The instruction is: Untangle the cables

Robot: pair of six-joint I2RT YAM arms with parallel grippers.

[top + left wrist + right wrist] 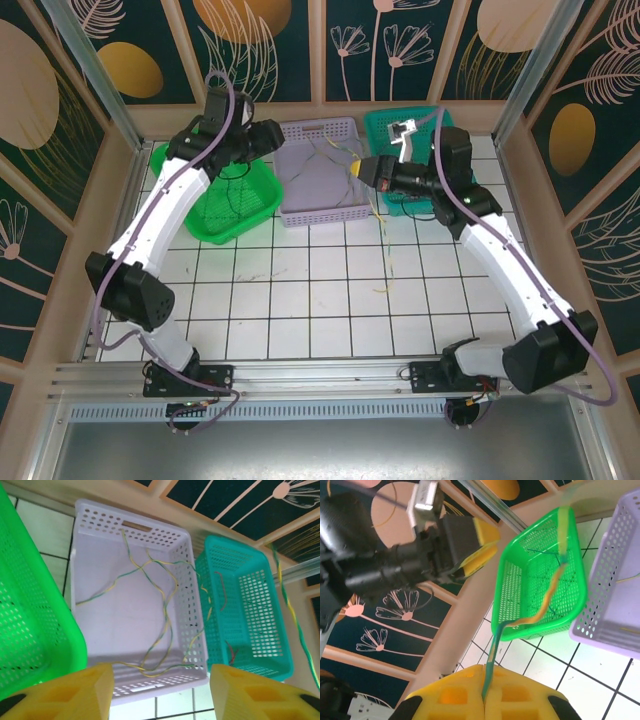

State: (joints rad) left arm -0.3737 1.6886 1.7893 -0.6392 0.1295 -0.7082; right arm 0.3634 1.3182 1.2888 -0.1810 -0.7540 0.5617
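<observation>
We are gripping one strand above the baskets.
Our right claw is clamping shut on a green-and-yellow cable; our left claw is hovering, fingers apart and holding nothing, over the lavender basket where more cables are lying tangled.

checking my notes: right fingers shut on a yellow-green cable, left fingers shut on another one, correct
Not quite. The left fingers stand open with nothing between them, as the left wrist view shows. The right fingers are indeed shut on a yellow-green cable.
</observation>
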